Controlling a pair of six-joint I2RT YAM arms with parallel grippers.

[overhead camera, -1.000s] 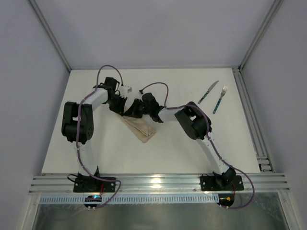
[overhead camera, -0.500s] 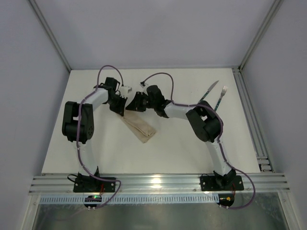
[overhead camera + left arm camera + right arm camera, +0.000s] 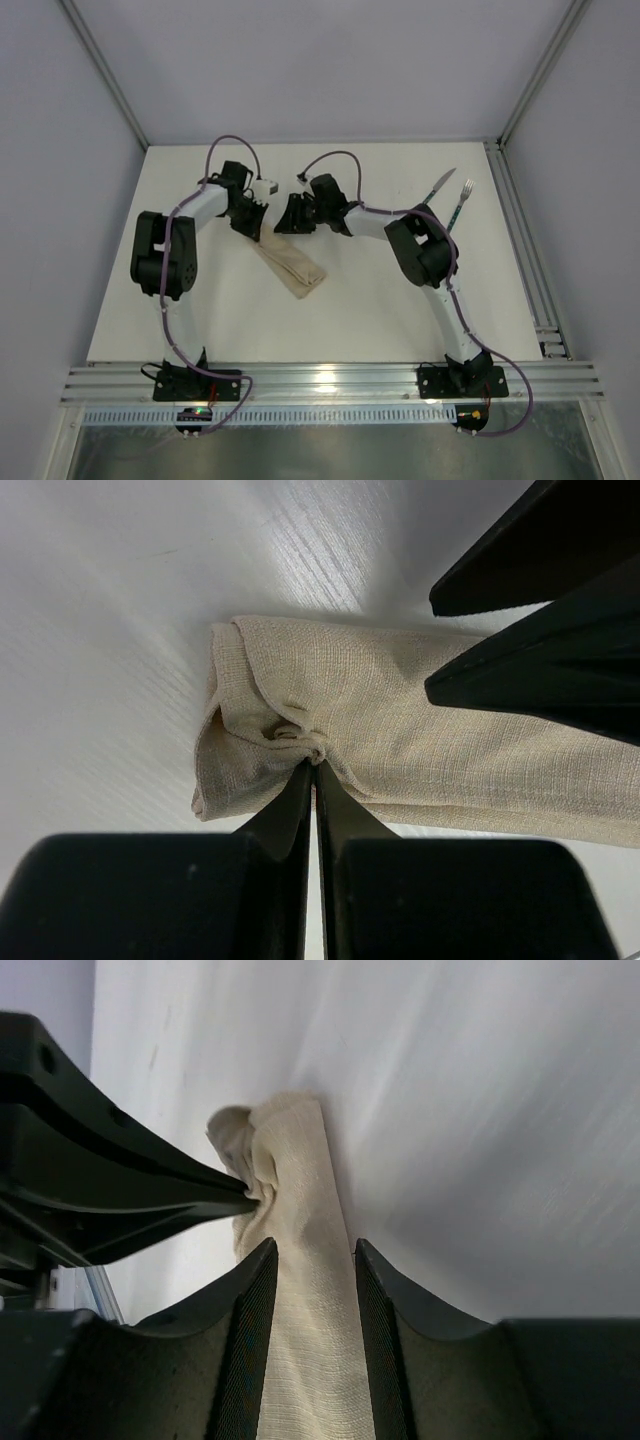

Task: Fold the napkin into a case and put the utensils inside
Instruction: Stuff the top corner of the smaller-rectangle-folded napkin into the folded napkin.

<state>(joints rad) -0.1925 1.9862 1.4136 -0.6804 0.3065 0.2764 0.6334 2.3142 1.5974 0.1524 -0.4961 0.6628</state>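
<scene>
The napkin [image 3: 296, 268] lies folded as a narrow beige case, slanting from the grippers toward the near side. My left gripper [image 3: 315, 766] is shut on a small puckered fold near the case's end [image 3: 250, 720]. My right gripper [image 3: 312, 1250] is open and straddles the cloth strip [image 3: 305, 1360], with a gap showing on the right side. In the top view both grippers, left [image 3: 262, 228] and right [image 3: 288, 220], meet at the case's far end. The knife [image 3: 446, 180] and fork [image 3: 461, 200] lie at the far right; the right arm hides the knife's handle.
A metal rail [image 3: 520, 240] runs along the table's right edge, close to the utensils. Grey walls enclose the table on three sides. The right arm's elbow [image 3: 420, 250] sits between the case and the utensils.
My right gripper has opened, letting go of the cloth, and has shifted slightly to the right. Its elbow swung a little. The left gripper kept its pinch and stayed in place.
</scene>
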